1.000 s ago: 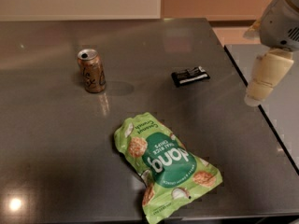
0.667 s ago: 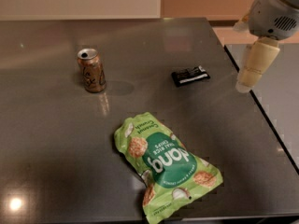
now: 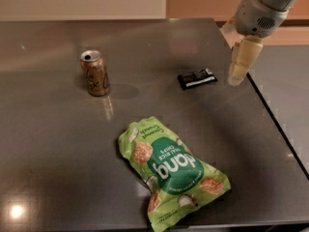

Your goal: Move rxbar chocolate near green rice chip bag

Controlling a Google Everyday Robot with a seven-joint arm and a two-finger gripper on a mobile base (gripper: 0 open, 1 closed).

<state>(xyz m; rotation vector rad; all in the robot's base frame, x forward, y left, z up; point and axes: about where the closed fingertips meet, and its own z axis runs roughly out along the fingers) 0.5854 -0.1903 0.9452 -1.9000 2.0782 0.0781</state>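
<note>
The rxbar chocolate, a small flat black wrapper with white lettering, lies on the dark table right of centre. The green rice chip bag, crinkled and bright green, lies nearer the front edge, well apart from the bar. My gripper hangs from the arm at the upper right, pointing down, just to the right of the bar and above the table's right edge. It holds nothing.
A brown-orange drink can stands upright at the left of the dark table. The table's right edge runs diagonally under the gripper, with a second grey surface beyond it.
The gripper has moved left and a little forward, from beyond the table's right edge to close beside the bar. The bar, bag and can have not moved.
</note>
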